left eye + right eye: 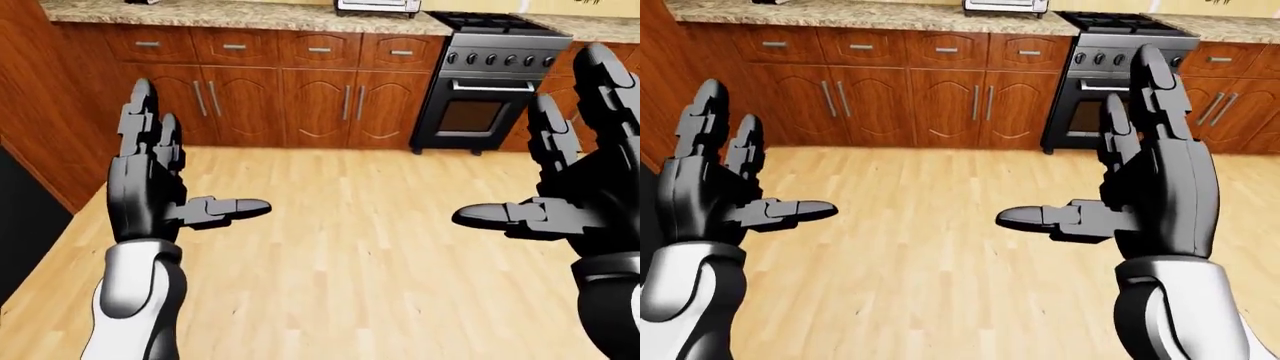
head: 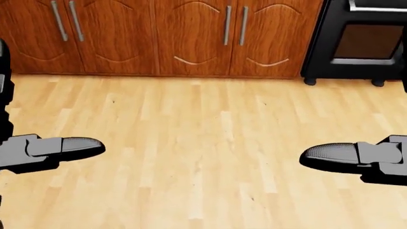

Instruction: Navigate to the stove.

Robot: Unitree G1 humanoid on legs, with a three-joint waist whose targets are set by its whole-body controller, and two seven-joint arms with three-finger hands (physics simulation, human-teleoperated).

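Approach step under way. Stove [image 1: 487, 75] at floor's [image 1: 350, 247] far right edge, well apart from us. Left robot hand [image 1: 165, 180], right robot hand [image 1: 1140, 187]: fingers spread, empty. Next we judge: veer right, walk closer.

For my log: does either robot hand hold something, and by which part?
Nothing is held. The left hand and right hand are both open and empty above the wooden floor.

Bright, even, sharp, nearly shadowless renders
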